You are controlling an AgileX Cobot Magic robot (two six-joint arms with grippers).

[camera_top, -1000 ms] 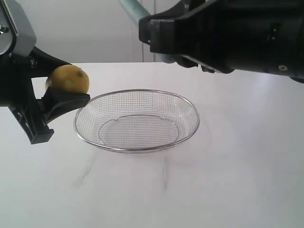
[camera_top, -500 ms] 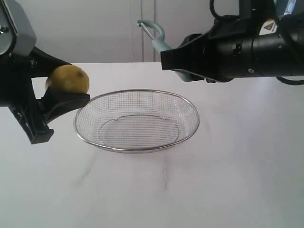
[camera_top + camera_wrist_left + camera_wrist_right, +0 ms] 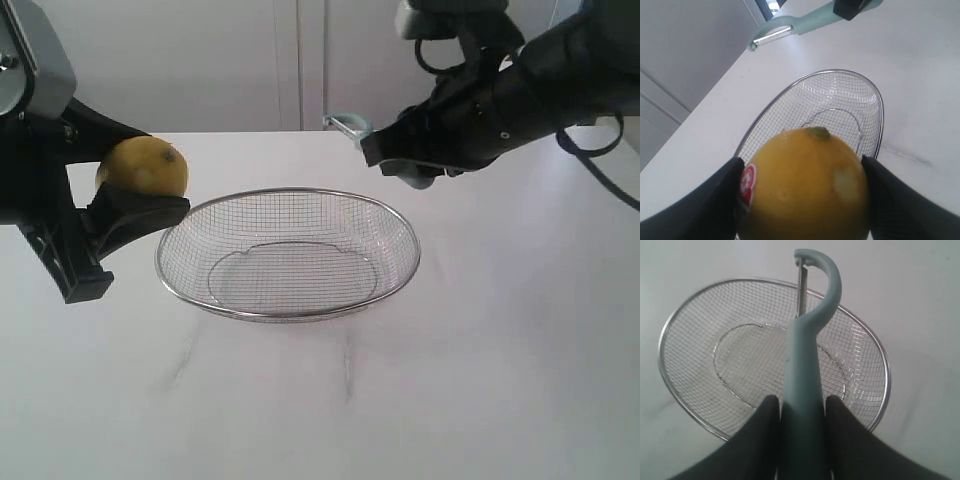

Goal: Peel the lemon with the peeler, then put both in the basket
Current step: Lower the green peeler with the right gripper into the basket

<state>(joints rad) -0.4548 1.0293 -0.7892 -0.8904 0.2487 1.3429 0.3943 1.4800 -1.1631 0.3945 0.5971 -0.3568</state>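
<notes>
The yellow lemon [image 3: 145,166] with a red sticker [image 3: 748,182] hangs above the table, left of the basket [image 3: 290,312], and my left gripper [image 3: 130,190] is shut on it. Black fingers [image 3: 715,200] press both its sides. The wire-mesh basket [image 3: 879,100] lies low in the middle of the table. My right gripper [image 3: 400,160] is shut on the pale teal peeler [image 3: 807,365], held above the basket's far right rim. The peeler's blade head [image 3: 345,124] points left toward the lemon. Its blade [image 3: 771,36] also shows in the left wrist view.
The white table [image 3: 450,400] spreads around the basket [image 3: 670,385]. A pale wall [image 3: 200,60] stands behind the table's far edge. The right arm's dark body [image 3: 540,80] hangs over the back right.
The right arm has drawn back to the right and lowered, bringing the peeler down toward the basket's far rim. The left gripper and lemon have stayed still.
</notes>
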